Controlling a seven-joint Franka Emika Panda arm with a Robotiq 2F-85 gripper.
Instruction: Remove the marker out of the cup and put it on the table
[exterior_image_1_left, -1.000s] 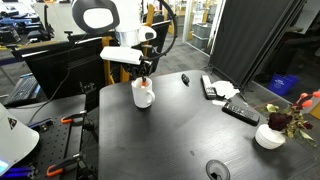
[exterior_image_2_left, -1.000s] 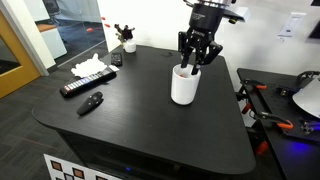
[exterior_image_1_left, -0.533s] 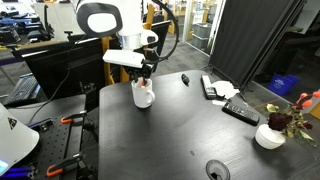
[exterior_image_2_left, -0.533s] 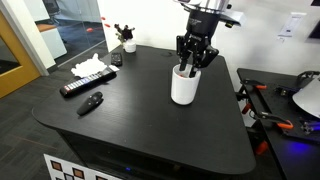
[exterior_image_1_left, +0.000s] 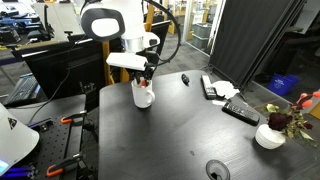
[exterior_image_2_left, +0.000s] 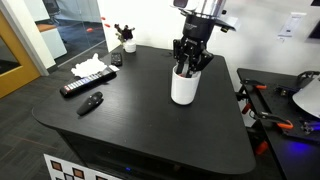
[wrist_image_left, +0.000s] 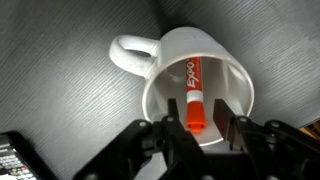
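Gripper (wrist_image_left: 198, 130) sits right over the cup (wrist_image_left: 232, 75). In the wrist view the jaws look open around the orange top end of the marker (wrist_image_left: 193, 88), with a gap visible on either side of the cap. Most of the marker's body is inside the cup, leaning on the inner wall with the white printed section lower down; the tip can't be seen. In both exterior views the gripper's fingertips reach just inside the cup rim (exterior_image_2_left: 183, 72), near the table (exterior_image_2_left: 130, 115) edge on the robot's side. My read is that the jaws are still closing and the lift has not begun. What's left is to grip the marker, pull it clear of the rim, move sideways over bare tabletop, lower and release. Remote (exterior_image_2_left: 85, 85) and bowl (exterior_image_1_left: 270, 137) are well apart from the cup.
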